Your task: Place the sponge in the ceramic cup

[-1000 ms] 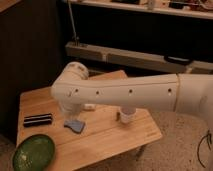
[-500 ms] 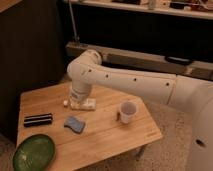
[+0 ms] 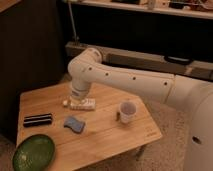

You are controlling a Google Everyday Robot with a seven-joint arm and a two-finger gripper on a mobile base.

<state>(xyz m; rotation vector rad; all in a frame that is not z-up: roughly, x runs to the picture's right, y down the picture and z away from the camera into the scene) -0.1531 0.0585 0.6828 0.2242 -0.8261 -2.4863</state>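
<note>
The robot's white arm [image 3: 130, 80] reaches in from 3 o'clock and bends down over the far part of the wooden worktop [image 3: 100, 142]. Its gripper [image 3: 78, 99] hangs at about 12 o'clock from the worktop's middle, right above the white flat box [image 3: 84, 104]. The gripper is mostly hidden by the wrist; its jaws are pressed together, and nothing can be seen held in them.

The sponge [image 3: 74, 124] lies flat on the worktop near the middle, at about 6 o'clock from the gripper and apart from it. The ceramic cup [image 3: 127, 112] stands upright toward 3 o'clock, well apart from the sponge. A black rectangular bar [image 3: 38, 120] lies at 9 o'clock, beside the sponge. A green round bowl [image 3: 34, 152] sits at the 7 o'clock corner.
</note>
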